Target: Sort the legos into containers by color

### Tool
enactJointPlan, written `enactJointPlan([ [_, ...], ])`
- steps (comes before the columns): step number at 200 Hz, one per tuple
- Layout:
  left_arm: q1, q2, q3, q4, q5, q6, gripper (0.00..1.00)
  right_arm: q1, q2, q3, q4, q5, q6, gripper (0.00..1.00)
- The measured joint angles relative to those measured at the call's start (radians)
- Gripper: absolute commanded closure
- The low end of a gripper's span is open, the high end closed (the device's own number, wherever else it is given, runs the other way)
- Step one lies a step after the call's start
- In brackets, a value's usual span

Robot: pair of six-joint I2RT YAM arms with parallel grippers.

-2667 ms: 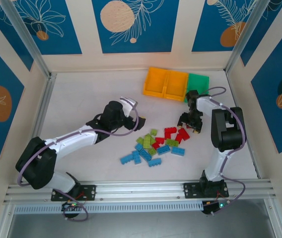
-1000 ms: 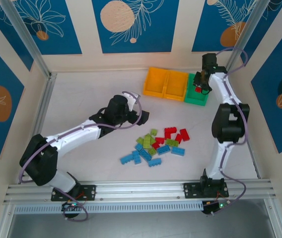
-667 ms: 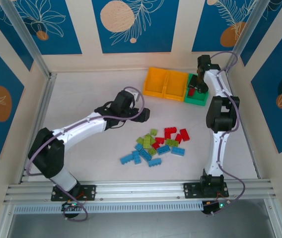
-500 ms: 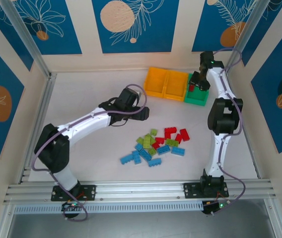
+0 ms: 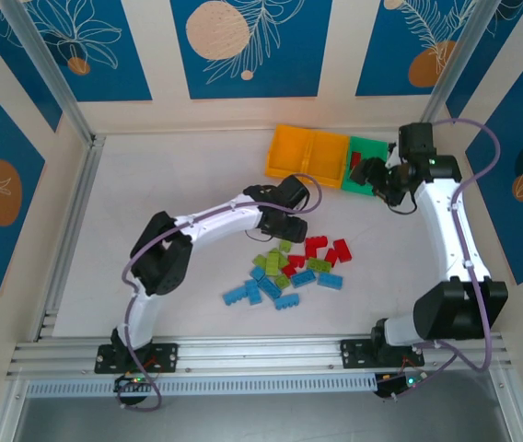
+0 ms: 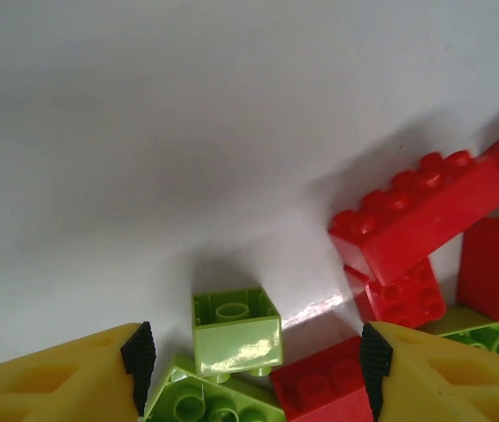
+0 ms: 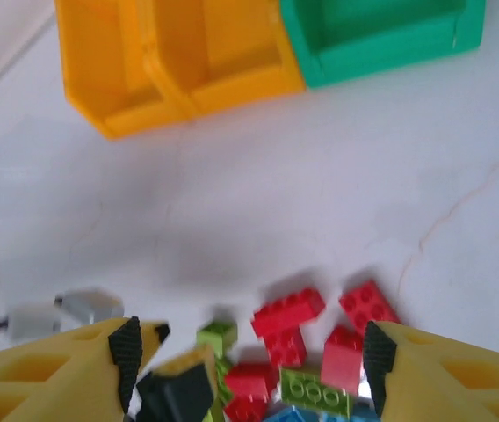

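Note:
The legos lie in a loose pile (image 5: 289, 267) mid-table: red (image 5: 324, 247), lime green (image 5: 273, 261) and light blue (image 5: 252, 293). My left gripper (image 5: 291, 221) hangs low over the pile's far edge. It is open (image 6: 256, 360), with a lime green brick (image 6: 236, 332) and part of a red brick (image 6: 320, 382) between its fingers, untouched. The containers stand at the back: two orange-yellow bins (image 5: 306, 154) and a green bin (image 5: 372, 152). A red brick (image 5: 354, 163) seems to lie in the green bin. My right gripper (image 5: 378, 180) hovers by the green bin's near edge, open and empty (image 7: 248, 352).
In the right wrist view the orange bins (image 7: 144, 70) and the green bin (image 7: 381, 35) look empty where their insides show. Patterned walls and metal posts close in the table on three sides. Bare white table lies left of the pile.
My right gripper carried a red brick from the pile to the green bin, let go and drew back to the right. My left arm swung right, down onto the pile.

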Motion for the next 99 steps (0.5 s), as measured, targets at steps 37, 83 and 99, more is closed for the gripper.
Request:
enactJointPlan([
  [37, 0.002, 0.070, 0.061, -0.085, 0.039, 0.033, 0.41, 0.001, 0.007, -0.070, -0.027, -0.025, 0.004, 0.26],
  [83, 0.002, 0.127, 0.098, -0.149, 0.039, 0.059, 0.58, 0.000, 0.024, -0.069, -0.024, -0.082, 0.011, 0.26],
  [99, 0.002, 0.133, 0.108, -0.158, 0.039, 0.066, 0.66, -0.001, 0.027, -0.066, -0.025, -0.090, 0.012, 0.26],
])
